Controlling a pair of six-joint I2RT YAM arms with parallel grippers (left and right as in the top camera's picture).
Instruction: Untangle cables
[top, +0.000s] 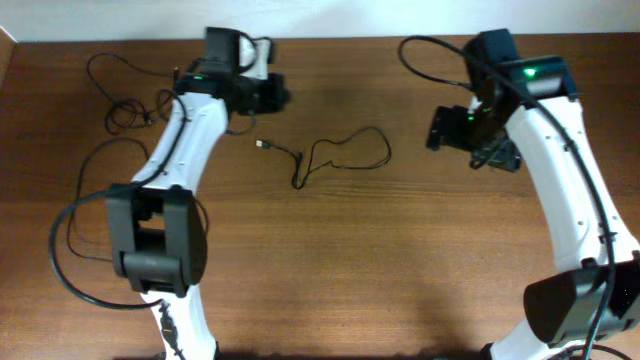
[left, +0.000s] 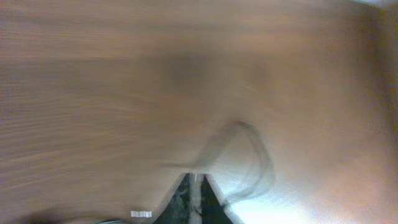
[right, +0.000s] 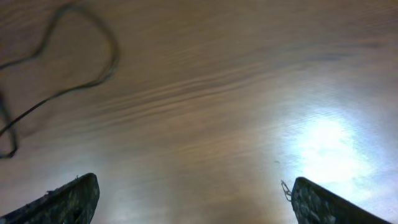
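One thin black cable (top: 340, 152) lies in loose loops at the middle of the table, with a small plug end (top: 263, 145) to its left. A second thin cable (top: 122, 95) lies bunched at the far left. My left gripper (top: 276, 95) is at the back, above and left of the middle cable. In the blurred left wrist view its jaws (left: 196, 182) are shut, with a faint cable loop (left: 252, 155) beyond them. My right gripper (top: 440, 130) is to the right of the middle cable. Its jaws (right: 193, 186) are wide open and empty, with the cable (right: 93, 74) far to their upper left.
Thicker black arm cables loop by the left arm's base (top: 65, 235) and above the right arm (top: 430, 60). The wooden table's back edge (top: 330, 38) meets a white wall.
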